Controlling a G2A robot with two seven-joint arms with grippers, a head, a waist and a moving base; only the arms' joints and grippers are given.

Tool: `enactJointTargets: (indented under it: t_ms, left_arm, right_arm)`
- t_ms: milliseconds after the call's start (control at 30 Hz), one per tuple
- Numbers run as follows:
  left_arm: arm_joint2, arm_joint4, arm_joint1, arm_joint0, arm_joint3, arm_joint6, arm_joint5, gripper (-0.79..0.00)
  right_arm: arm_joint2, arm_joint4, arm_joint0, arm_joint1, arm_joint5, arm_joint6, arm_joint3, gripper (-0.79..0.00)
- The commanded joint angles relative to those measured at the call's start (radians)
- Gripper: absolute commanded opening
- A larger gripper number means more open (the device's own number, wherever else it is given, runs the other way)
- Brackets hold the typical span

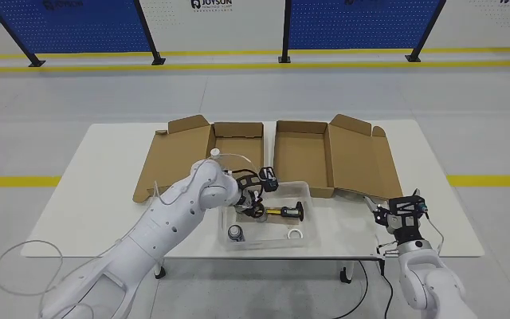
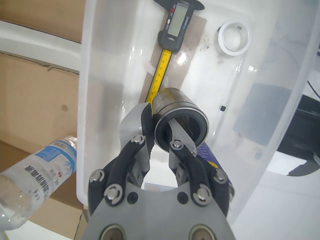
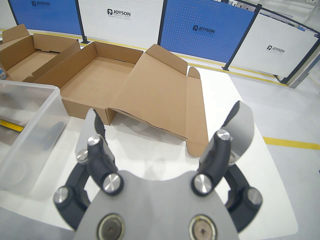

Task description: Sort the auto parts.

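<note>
Sorting looks barely begun. In the top view the clear bin (image 1: 307, 191) sits at the table's (image 1: 103, 199) near edge, and the 2 open cardboard boxes, the left box (image 1: 239, 147) and the right box (image 1: 301, 159), lie at 12 o'clock from it, each showing bare cardboard floor. The left gripper (image 2: 160, 128) is down inside the bin, its jaws pinching the wall of a steel bearing sleeve (image 2: 180, 113): 1 finger goes into the bore and the other presses on the outside. Whether the sleeve is clear of the bin floor cannot be told. At least 3 more items are left in the bin: a digital caliper (image 2: 172, 31) at 12 o'clock from the sleeve in the left wrist view, a white ring (image 2: 233, 38) toward 1 o'clock, and a blue can (image 2: 212, 161) partly hidden under the fingers. A water bottle (image 2: 37, 166) lies over cardboard outside the bin wall. The right gripper (image 3: 165, 126) hangs over the table at 3 o'clock from the bin, jaws spread wide and holding nothing. By my reading, the sleeve would be the 1st part boxed, with the rest to follow.
</note>
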Motion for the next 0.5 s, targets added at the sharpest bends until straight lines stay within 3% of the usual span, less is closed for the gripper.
enactJointTargets:
  t_ms: [0, 133, 467]
  left_arm:
    - [-0.029, -0.008, 0.01, 0.015, -0.032, 0.01, 0.014, -0.785]
    - [-0.101, -0.065, 0.033, 0.056, -0.113, 0.029, 0.019, -0.785]
    - [-0.206, -0.205, 0.083, 0.147, -0.358, -0.095, -0.033, -0.785]
  right_arm:
    - [0.0, 0.0, 0.0, 0.0, 0.0, 0.0, 0.0, 0.0]
    - [0.0, 0.0, 0.0, 0.0, 0.0, 0.0, 0.0, 0.0]
    - [0.0, 0.0, 0.0, 0.0, 0.0, 0.0, 0.0, 0.0]
